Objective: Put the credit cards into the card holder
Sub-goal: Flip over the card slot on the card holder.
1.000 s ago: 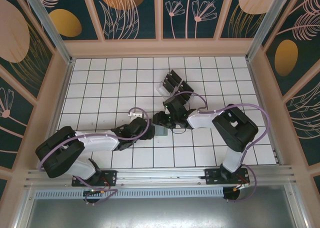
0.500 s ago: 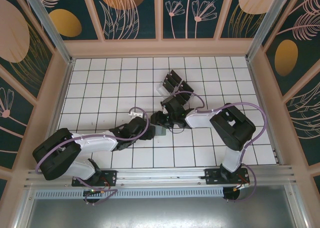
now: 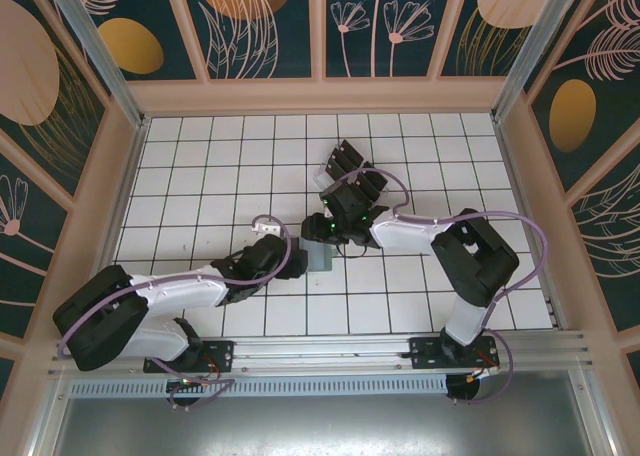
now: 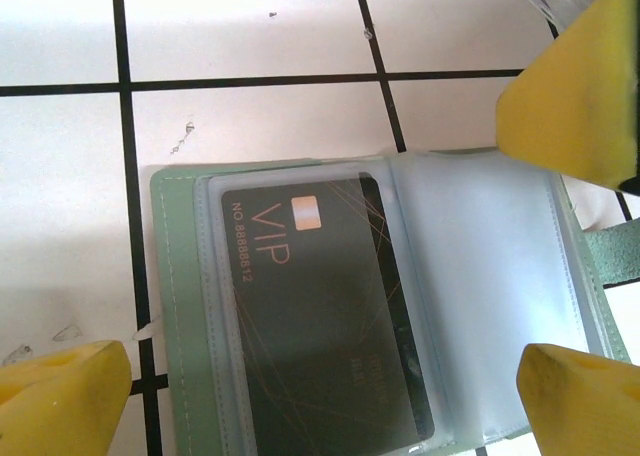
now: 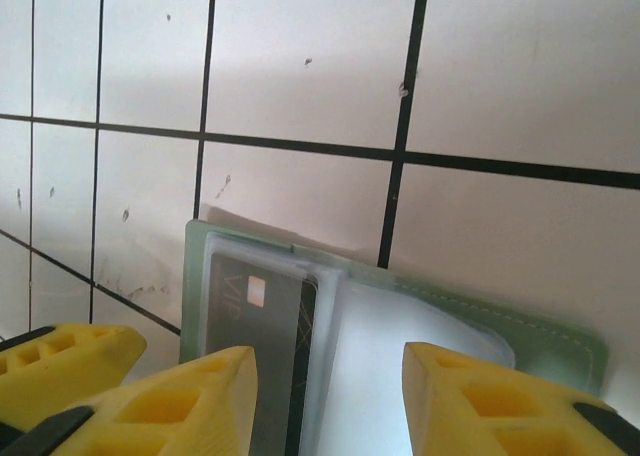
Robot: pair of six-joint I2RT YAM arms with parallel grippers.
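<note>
gaping empty, left gripper [image 4: 320, 406] and right gripper [image 5: 330, 406] overhang a "vip" credit card [image 4: 310, 306] inside the card holder [image 4: 175, 276].

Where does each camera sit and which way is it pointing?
Top external: above and behind the bases, looking down on the table; left arm and right arm converge on the card holder.
Left wrist: straight down on the holder; left claw wide open.
Right wrist: low, slanting across it; right claw at bottom.
Shared: both wrist views show the sleeved VIP card.
</note>
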